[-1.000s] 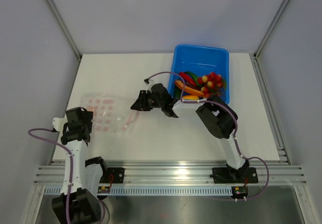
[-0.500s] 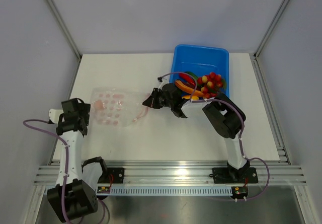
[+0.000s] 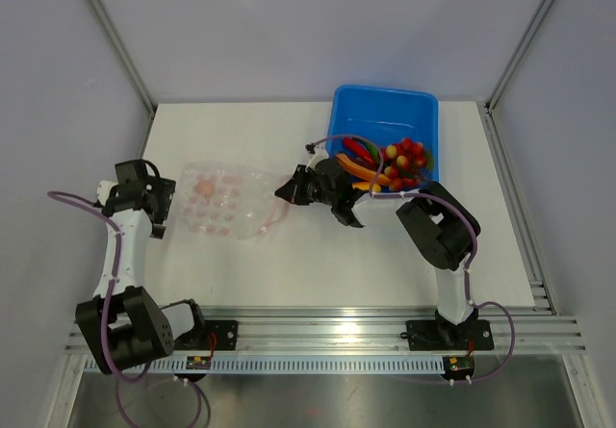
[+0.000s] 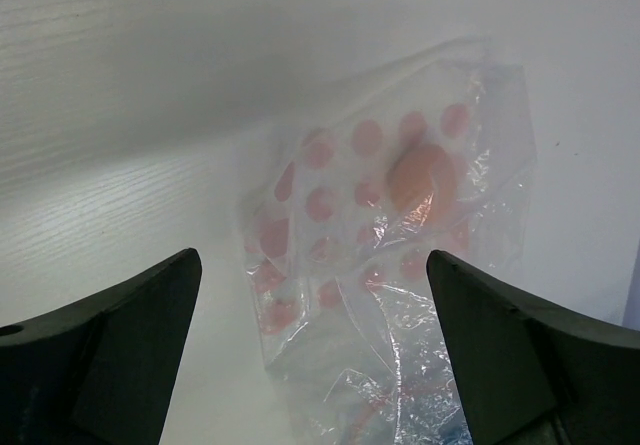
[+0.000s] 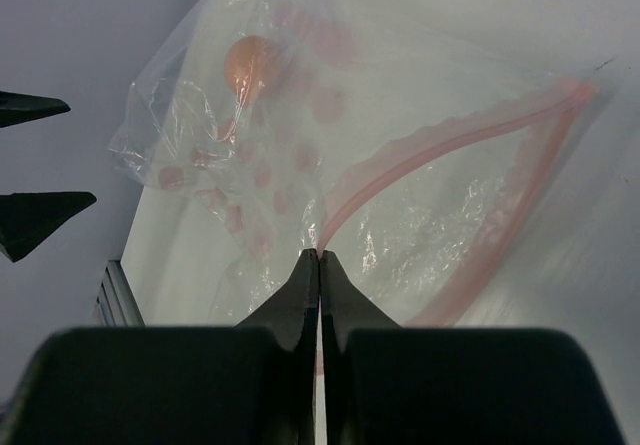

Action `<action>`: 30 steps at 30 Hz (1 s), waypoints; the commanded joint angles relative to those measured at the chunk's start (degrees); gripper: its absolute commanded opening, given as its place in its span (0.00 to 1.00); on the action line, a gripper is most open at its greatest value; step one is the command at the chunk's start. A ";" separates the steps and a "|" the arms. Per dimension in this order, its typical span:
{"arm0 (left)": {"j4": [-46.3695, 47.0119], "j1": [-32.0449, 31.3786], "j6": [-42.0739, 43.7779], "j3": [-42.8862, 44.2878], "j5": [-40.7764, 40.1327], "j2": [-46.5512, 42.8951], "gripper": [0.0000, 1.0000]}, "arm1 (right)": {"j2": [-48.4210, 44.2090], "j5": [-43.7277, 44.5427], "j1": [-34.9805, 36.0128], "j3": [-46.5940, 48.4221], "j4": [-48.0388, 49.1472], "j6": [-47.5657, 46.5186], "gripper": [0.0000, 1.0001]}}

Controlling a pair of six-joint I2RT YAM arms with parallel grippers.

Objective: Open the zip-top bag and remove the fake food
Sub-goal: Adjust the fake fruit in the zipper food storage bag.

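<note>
Top external view: the zip-top bag (image 3: 226, 209) lies flat on the bench (image 3: 318, 264), left of centre, between the two arms. Most of the fake food (image 3: 390, 163) is heaped in the blue tub (image 3: 385, 111) at the back right, but I log the emptying as not yet done.

Right wrist view: the pink zipper strip (image 5: 440, 143) is parted into a wide loop, so the mouth stands open. One round pale-orange piece (image 5: 250, 62) sits inside, deep toward the closed end. By my reading, that is what remains to come out.

Right fingers (image 5: 300, 295) are pressed together with no gap, and their tips meet where the zipper strip ends. I take that as a pinch on the bag's lip, though the film between the tips is too thin to see. Left fingers (image 4: 110, 345) are spread wide and hold nothing. They sit just beside the bag's far end, apart from it.

Unclear:
- Pink dots cover the bag. I cannot tell whether they are printed on the plastic or are something inside.
- Crinkles and glare could hide another small piece.
- The right arm crosses the tub's near corner and covers part of the heap, so I cannot count the pieces there.
</note>
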 commanded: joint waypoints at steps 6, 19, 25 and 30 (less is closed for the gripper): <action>0.02 -1.43 3.76 3.95 5.47 3.17 0.99 | -3.03 1.93 0.06 0.00 2.38 -2.23 0.00; 7.30 -4.78 0.95 2.37 4.67 7.30 0.97 | -2.59 0.78 0.06 0.17 2.73 -2.14 0.00; 10.38 -6.27 -0.45 1.14 0.55 8.62 0.93 | -2.59 0.43 0.06 0.17 2.99 -2.14 0.00; 11.89 -6.97 -1.59 1.31 -0.33 11.86 0.75 | -2.15 -0.01 0.06 0.26 2.99 -2.14 0.00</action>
